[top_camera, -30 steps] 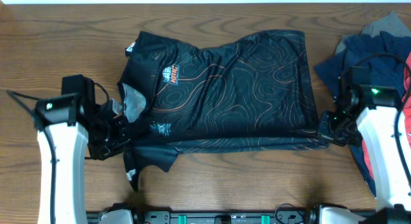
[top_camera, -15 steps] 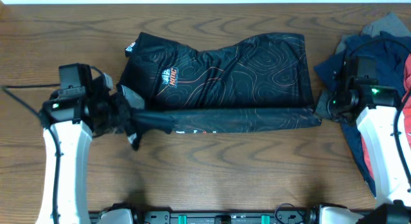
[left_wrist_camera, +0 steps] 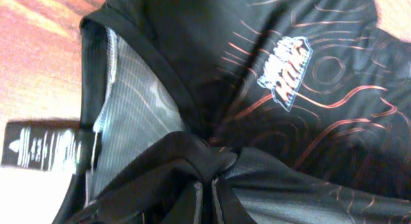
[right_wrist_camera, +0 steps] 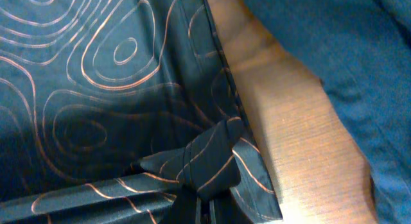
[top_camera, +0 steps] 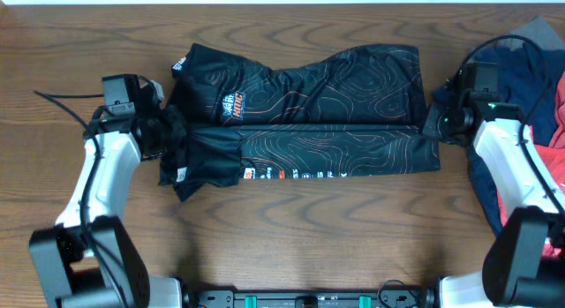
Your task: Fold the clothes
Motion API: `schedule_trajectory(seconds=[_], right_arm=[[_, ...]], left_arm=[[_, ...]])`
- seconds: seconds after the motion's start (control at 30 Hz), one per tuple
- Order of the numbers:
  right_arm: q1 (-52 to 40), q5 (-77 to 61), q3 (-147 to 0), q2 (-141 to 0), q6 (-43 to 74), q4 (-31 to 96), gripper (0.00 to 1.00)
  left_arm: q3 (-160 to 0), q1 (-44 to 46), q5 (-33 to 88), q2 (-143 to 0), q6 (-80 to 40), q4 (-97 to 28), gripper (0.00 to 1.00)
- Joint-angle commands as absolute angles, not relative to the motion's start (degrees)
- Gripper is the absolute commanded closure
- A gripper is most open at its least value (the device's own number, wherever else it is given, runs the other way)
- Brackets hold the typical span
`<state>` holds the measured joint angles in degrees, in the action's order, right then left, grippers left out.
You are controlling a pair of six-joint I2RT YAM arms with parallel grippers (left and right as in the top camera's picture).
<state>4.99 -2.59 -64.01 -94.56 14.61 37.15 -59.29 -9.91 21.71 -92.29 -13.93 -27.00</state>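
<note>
The black jersey (top_camera: 300,96) with thin orange contour lines lies across the middle of the wooden table, its near part folded up over the middle as a long band (top_camera: 340,158) showing white lettering. My left gripper (top_camera: 169,131) is shut on a bunched fold at the jersey's collar end (left_wrist_camera: 209,163). My right gripper (top_camera: 439,124) is shut on a pinched corner of the jersey's right edge (right_wrist_camera: 209,163). A logo (left_wrist_camera: 286,70) shows in the left wrist view.
A pile of other garments lies at the right edge: navy (top_camera: 530,78), coral-red (top_camera: 558,96) and grey (top_camera: 530,30). Navy cloth also shows in the right wrist view (right_wrist_camera: 347,63). A black neck tag (left_wrist_camera: 38,147) hangs at the collar. Bare wood (top_camera: 300,246) lies near the front.
Both grippers have carried the jersey's near edge away from me over its middle, laying a folded band with lettering on top. Both arms moved toward the far side.
</note>
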Motion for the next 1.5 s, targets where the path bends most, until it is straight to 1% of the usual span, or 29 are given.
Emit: schedule_trajectory(seconds=[0.0,0.03,0.07,0.1,0.13,0.17,0.2,0.33,0.47,0.6,0.7,0.8,0.9,0.93,0.97,1.0,1.03,1.07,1.23,1.33,1.47], right_arm=[[4.43,-1.19,-64.01,-96.97,14.09,34.96,0.97],[4.43,-2.04,-64.01,-97.67,14.09,34.09,0.89],[4.43,-2.92,-64.01,-98.24,14.06,33.36,0.74],[4.43,-3.42,-64.01,-98.65,14.06,32.95,0.55],[4.43,-3.46,-64.01,-98.98,14.06,32.97,0.43],[4.43,-3.25,-64.01,-99.04,14.04,33.28,0.36],[4.43,-2.94,-64.01,-99.04,14.04,33.76,0.33],[4.49,0.32,-64.01,-99.02,14.06,36.84,0.32],[4.47,1.5,-63.83,-99.11,14.06,41.15,0.33],[4.43,1.48,-61.82,-99.63,14.06,40.97,0.35],[4.43,1.45,-58.76,-99.79,14.06,38.46,0.36],[4.43,1.48,-55.7,-99.79,14.06,36.07,0.37],[4.47,1.48,-53.1,-99.79,14.06,33.85,0.43],[4.47,1.48,-52.4,-99.79,14.09,33.15,0.48],[4.47,1.5,-51.62,-99.79,14.09,32.6,0.57],[4.47,1.5,-51.2,-99.79,14.09,32.53,0.71],[4.47,1.5,-50.87,-99.79,14.09,32.58,0.89],[4.47,1.5,-50.65,-99.79,14.13,32.95,0.99],[4.49,2.24,-50.61,-99.77,14.63,35.16,0.99],[4.49,5.52,-50.61,-99.77,16.73,37.6,0.99],[4.49,7.55,-50.61,-99.77,16.73,40.16,0.98]], left_arm=[[-59.18,-10.15,21.93,-94.85,-14.28,-24.23,0.94],[-59.18,-10.15,22.92,-95.35,-14.28,-23.2,0.92],[-59.18,-10.15,23.81,-95.64,-14.26,-22.22,0.79],[-59.2,-10.17,24.67,-95.68,-14.26,-21.5,0.6],[-59.24,-10.17,26.2,-95.57,-14.26,-20.78,0.43],[-59.31,-10.22,27.88,-95.33,-14.24,-20.43,0.37],[-59.44,-10.22,29.58,-94.91,-14.26,-20.51,0.36],[-59.48,-10.15,32.14,-92.62,-14.24,-24.99,0.35],[-59.44,-10.15,32.08,-92.09,-13.98,-33.54,0.36],[-59.07,-9.13,31.83,-92.38,-10.98,-38.11,0.36],[-58.46,-7.2,29.54,-92.42,-10.0,-38.33,0.36],[-57.76,-4.45,24.58,-92.44,-9.65,-38.13,0.36],[-56.27,-1.78,21.67,-92.47,-9.67,-36.34,0.36],[-55.61,-0.97,21.15,-92.47,-9.65,-35.44,0.35],[-54.89,-0.14,20.62,-92.47,-9.69,-34.5,0.36],[-54.19,0.64,20.38,-92.47,-9.72,-33.76,0.36],[-53.65,1.21,20.25,-92.49,-9.72,-33.26,0.36],[-53.1,1.89,20.27,-92.47,-9.72,-32.86,0.35],[-51.18,4.95,20.27,-92.49,-9.69,-31.81,0.36],[-50.76,7.38,20.27,-92.49,-9.72,-32.29,0.36],[-50.72,10.44,20.18,-92.49,-9.69,-32.47,0.36]])
